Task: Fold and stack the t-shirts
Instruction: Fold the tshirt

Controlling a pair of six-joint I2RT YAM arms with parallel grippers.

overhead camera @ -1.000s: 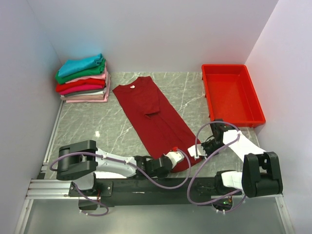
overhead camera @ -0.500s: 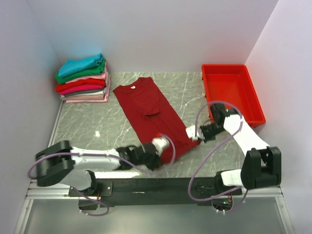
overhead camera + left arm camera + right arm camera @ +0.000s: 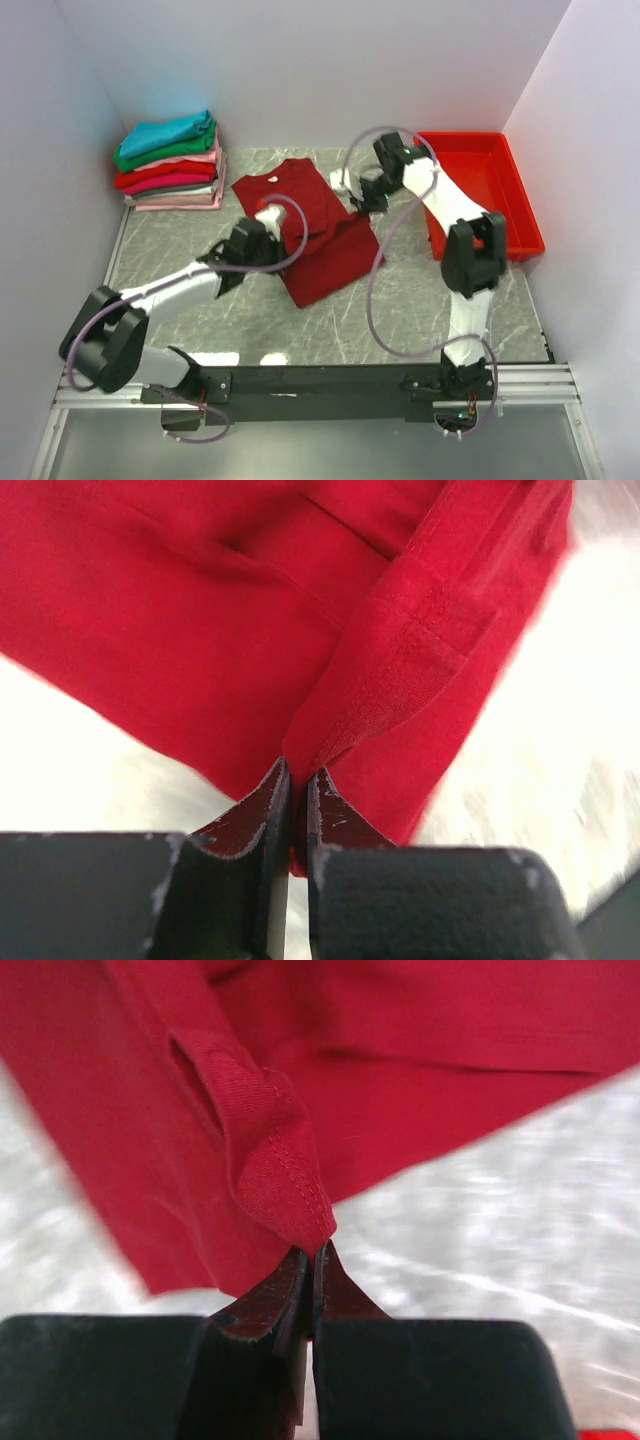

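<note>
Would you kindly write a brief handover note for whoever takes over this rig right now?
Left end effector: shut on a stitched edge of the dark red t-shirt.
Right end effector: shut on another edge of it.
The shirt lies partly doubled over in the middle of the table.
Folded t-shirts: stacked in the far left corner.
Done: fold begun.
Left: lay it flat, release, finish folding, add it to the stack.

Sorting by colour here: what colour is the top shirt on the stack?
The top shirt is teal, clearest in the top view.
</note>
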